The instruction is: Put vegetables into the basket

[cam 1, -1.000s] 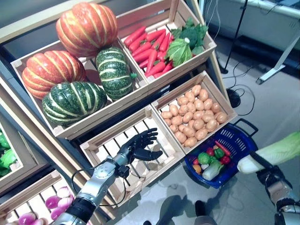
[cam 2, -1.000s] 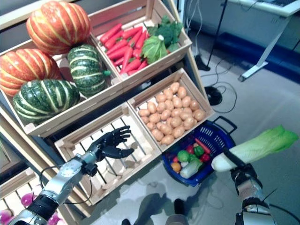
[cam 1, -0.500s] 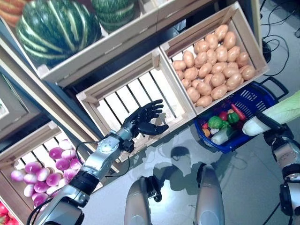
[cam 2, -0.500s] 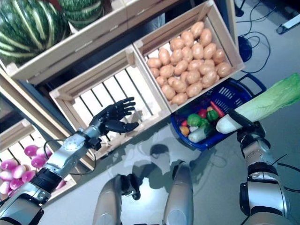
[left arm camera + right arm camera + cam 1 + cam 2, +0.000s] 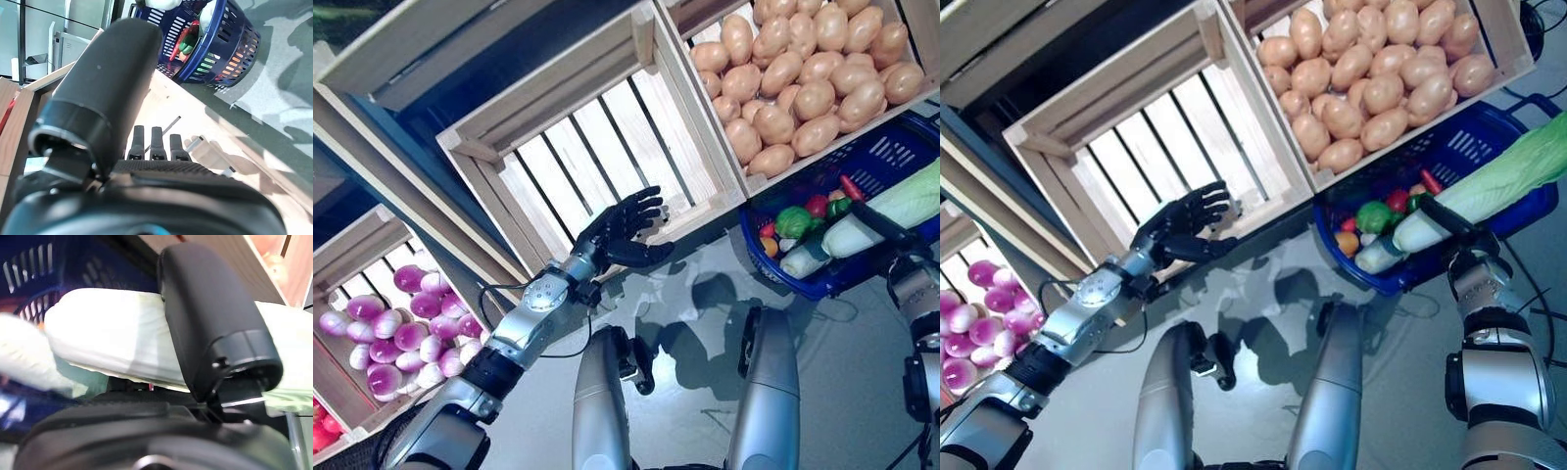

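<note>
- The right hand (image 5: 1456,257) has its fingers and thumb clamped round the white stalk end of a napa cabbage (image 5: 1498,183), held over the blue basket (image 5: 1489,235).
- The cabbage looks long and light, stiff at the stalk and soft at the leaf end, so the stalk seems the safer hold.
- The left hand (image 5: 619,227) hovers with fingers apart, empty, at the front edge of the empty slatted crate (image 5: 607,147).
- The eye views show potatoes (image 5: 803,88) and purple onions (image 5: 382,328); they and the right wrist view show the thumb lying across the stalk.
</note>
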{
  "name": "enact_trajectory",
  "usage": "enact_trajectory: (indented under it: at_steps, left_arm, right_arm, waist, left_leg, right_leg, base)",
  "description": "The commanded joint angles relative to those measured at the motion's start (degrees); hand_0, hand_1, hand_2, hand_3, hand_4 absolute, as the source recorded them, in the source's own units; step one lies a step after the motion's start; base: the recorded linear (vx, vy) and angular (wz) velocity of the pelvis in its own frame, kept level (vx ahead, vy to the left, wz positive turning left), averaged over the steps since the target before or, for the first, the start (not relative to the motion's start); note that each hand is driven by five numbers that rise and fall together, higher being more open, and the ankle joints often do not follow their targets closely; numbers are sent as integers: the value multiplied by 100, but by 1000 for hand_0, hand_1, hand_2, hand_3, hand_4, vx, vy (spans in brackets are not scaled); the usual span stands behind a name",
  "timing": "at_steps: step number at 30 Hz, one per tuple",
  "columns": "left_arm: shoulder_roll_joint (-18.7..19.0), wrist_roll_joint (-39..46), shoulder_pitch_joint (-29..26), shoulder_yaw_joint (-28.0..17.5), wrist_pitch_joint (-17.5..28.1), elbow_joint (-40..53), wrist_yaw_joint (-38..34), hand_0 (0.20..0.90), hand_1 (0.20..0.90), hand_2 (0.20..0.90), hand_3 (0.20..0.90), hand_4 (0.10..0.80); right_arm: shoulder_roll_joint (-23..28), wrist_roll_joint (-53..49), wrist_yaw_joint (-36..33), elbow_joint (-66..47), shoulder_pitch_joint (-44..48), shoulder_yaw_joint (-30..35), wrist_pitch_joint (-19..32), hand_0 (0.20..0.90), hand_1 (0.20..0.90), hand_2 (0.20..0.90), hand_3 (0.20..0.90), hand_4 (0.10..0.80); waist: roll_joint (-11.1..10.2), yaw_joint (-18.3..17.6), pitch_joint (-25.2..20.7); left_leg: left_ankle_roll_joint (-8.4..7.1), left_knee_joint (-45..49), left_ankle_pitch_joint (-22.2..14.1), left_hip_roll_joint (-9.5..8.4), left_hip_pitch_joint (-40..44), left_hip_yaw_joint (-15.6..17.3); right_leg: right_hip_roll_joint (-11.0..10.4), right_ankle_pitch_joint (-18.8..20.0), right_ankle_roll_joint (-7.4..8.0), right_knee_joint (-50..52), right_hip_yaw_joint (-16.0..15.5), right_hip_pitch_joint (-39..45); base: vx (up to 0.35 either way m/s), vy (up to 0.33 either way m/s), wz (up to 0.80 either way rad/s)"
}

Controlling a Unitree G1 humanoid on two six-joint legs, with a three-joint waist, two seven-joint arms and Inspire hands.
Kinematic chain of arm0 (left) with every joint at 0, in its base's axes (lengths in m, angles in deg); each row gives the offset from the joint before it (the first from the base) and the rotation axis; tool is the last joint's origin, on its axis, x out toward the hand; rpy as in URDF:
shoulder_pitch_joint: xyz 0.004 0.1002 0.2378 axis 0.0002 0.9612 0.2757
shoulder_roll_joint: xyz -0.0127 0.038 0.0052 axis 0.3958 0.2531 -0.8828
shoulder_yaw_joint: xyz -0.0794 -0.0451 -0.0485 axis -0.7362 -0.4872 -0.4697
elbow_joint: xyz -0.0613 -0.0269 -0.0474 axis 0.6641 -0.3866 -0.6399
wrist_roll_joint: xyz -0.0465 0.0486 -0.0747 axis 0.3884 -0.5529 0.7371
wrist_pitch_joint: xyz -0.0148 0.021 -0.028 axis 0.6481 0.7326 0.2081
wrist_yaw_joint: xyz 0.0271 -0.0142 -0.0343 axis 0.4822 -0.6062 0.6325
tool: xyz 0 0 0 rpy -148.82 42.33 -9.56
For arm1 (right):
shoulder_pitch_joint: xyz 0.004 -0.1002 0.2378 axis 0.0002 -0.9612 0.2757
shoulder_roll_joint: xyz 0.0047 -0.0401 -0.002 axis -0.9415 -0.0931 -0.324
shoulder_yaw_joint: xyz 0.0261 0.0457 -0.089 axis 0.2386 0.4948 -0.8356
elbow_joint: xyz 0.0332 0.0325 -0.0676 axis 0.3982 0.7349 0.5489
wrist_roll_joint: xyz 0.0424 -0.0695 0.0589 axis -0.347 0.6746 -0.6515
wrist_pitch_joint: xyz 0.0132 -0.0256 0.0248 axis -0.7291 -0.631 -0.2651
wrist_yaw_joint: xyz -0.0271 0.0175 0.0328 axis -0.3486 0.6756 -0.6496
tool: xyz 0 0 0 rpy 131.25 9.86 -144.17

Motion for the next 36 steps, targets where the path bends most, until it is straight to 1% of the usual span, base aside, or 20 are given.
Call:
enact_trajectory:
  at_steps: [1, 4, 10, 17, 18, 20, 24, 25, 26, 27, 29, 31, 34, 36]
  left_arm:
    - [192, 324, -600, -333, 651, 640, 5, 900, 900, 900, 900, 800]
    - [247, 379, -663, -332, 618, 537, 83, 900, 900, 900, 900, 800]
    - [340, 416, -719, -354, 602, 513, 145, 900, 900, 900, 900, 800]
    - [384, 379, -743, -391, 494, 515, 176, 900, 900, 900, 900, 800]
    - [397, 392, -733, -395, 483, 504, 217, 900, 900, 900, 900, 800]
    - [408, 394, -697, -375, 453, 494, 272, 900, 900, 900, 900, 800]
    - [385, 343, -628, -334, 424, 533, 271, 900, 900, 900, 900, 800]
    - [369, 331, -598, -325, 399, 574, 253, 900, 900, 900, 900, 800]
    - [366, 321, -585, -312, 407, 585, 248, 900, 900, 900, 900, 800]
    - [323, 258, -576, -286, 424, 575, 228, 900, 900, 900, 900, 800]
    - [275, 164, -539, -272, 413, 574, 201, 900, 900, 900, 900, 800]
    - [188, 87, -516, -251, 288, 515, 144, 900, 900, 900, 900, 800]
    - [72, -110, -335, -224, 195, 253, 45, 900, 900, 900, 900, 800]
    - [-31, -144, -209, -206, 165, 15, 53, 900, 900, 900, 900, 800]
  right_arm:
    - [452, -429, 533, 49, 563, -168, 126, 900, 900, 900, 900, 800]
    - [473, -453, 622, 107, 569, -167, 1, 900, 900, 900, 900, 800]
    - [477, -514, 498, 159, 553, -101, -138, 900, 900, 900, 900, 800]
    - [340, -469, 409, 264, 300, 27, -249, 900, 900, 900, 900, 800]
    - [314, -470, 394, 281, 259, 47, -295, 900, 900, 900, 900, 800]
    - [260, -463, 324, 323, 146, 91, -398, 900, 900, 900, 900, 800]
    - [114, -463, 120, 377, -85, 144, -444, 900, 900, 900, 900, 800]
    - [28, -462, 106, 424, -222, 158, -450, 900, 900, 900, 900, 800]
    - [5, -445, 109, 431, -272, 171, -443, 900, 900, 900, 900, 800]
    - [-69, -437, 102, 463, -361, 169, -426, 900, 900, 900, 900, 800]
    - [-145, -479, 93, 476, -504, 181, -381, 900, 900, 900, 900, 800]
    - [-256, -451, 69, 498, -677, 192, -331, 900, 900, 900, 900, 800]
    - [-450, -436, 72, 452, -1044, 240, -181, 900, 900, 900, 900, 800]
    - [-595, -421, 123, 367, -1241, 260, -84, 900, 900, 900, 900, 800]
  waist:
    - [-72, 27, -130]
    - [-128, 56, -143]
    - [-233, 109, -171]
    - [-397, 187, -304]
    - [-426, 197, -325]
    - [-475, 218, -390]
    - [-563, 253, -488]
    - [-605, 271, -563]
    - [-621, 280, -570]
    - [-644, 289, -640]
    - [-679, 303, -719]
    - [-711, 309, -856]
    - [-782, 321, -1105]
    - [-831, 330, -1264]
  left_leg:
    - [162, 353, -353, -185, 182, 272]
    - [153, 407, -364, -188, 111, 205]
    - [102, 317, -257, -174, 119, 106]
    - [17, -214, 51, -72, 427, 28]
    - [49, -411, 273, -44, 448, 58]
    - [31, -676, 397, -4, 586, 53]
    - [25, -1205, 638, 73, 865, 86]
    - [22, -1506, 763, 105, 1024, 109]
    - [24, -1606, 812, 108, 1106, 125]
    - [14, -1900, 963, 141, 1271, 147]
    - [1, -2254, 1150, 178, 1521, 203]
    - [-10, -2634, 1310, 228, 1777, 244]
    - [-47, -3203, 1556, 296, 2235, 331]
    - [-79, -3580, 1681, 292, 2520, 435]
  right_leg:
    - [237, -206, -486, 263, -219, 493]
    - [252, -204, -455, 306, -245, 427]
    - [304, -87, -373, 144, -288, 480]
    - [368, 152, -259, -466, -345, 854]
    - [358, 347, -301, -663, -381, 892]
    - [370, 449, -273, -908, -396, 1051]
    - [398, 656, -245, -1374, -431, 1351]
    - [424, 756, -240, -1642, -455, 1521]
    - [432, 800, -242, -1737, -467, 1599]
    - [450, 882, -237, -1949, -495, 1747]
    - [508, 993, -242, -2268, -544, 2003]
    - [574, 1104, -253, -2642, -614, 2297]
    - [732, 1312, -274, -3366, -729, 2879]
    - [838, 1449, -271, -3799, -784, 3196]
  base:
    - [-69, -50, 5]
    - [-36, -43, 5]
    - [-14, -27, -2]
    - [-4, -39, 1]
    - [-38, -26, 0]
    - [27, -13, 1]
    - [42, -16, 0]
    - [57, -12, -2]
    - [65, 8, -1]
    - [56, 25, -2]
    - [57, 31, -8]
    - [87, 29, -9]
    - [146, 13, -9]
    - [134, 8, -11]
